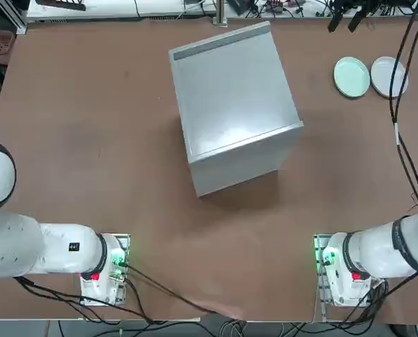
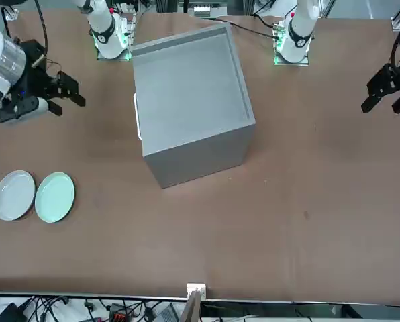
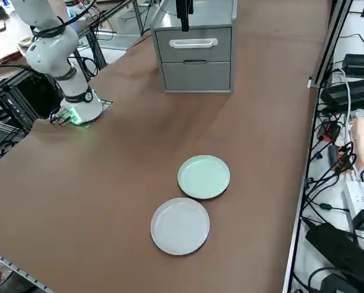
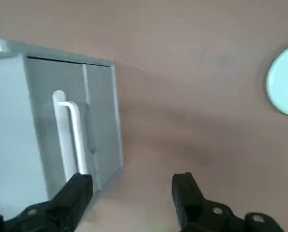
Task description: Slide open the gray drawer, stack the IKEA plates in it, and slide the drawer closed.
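Note:
The gray cabinet (image 1: 231, 105) stands mid-table. Its gray drawer (image 3: 218, 47), with a white handle (image 3: 194, 43), is shut and faces the robot's right. Two IKEA plates lie side by side, flat on the table, to the right of the cabinet and beyond it: a mint green one (image 1: 351, 77) and a white one (image 1: 388, 76). My right gripper (image 2: 71, 92) hovers open and empty above the table, between the cabinet and the plates. In the wrist view its fingers (image 4: 79, 193) point toward the drawer front (image 4: 100, 121), with the mint plate's edge (image 4: 284, 79) off to one side.
Brown tabletop (image 1: 90, 140) surrounds the cabinet. Cables and power strips (image 3: 347, 183) run along the table's far edge. A black cable (image 1: 402, 140) hangs from the right arm over the right side of the table.

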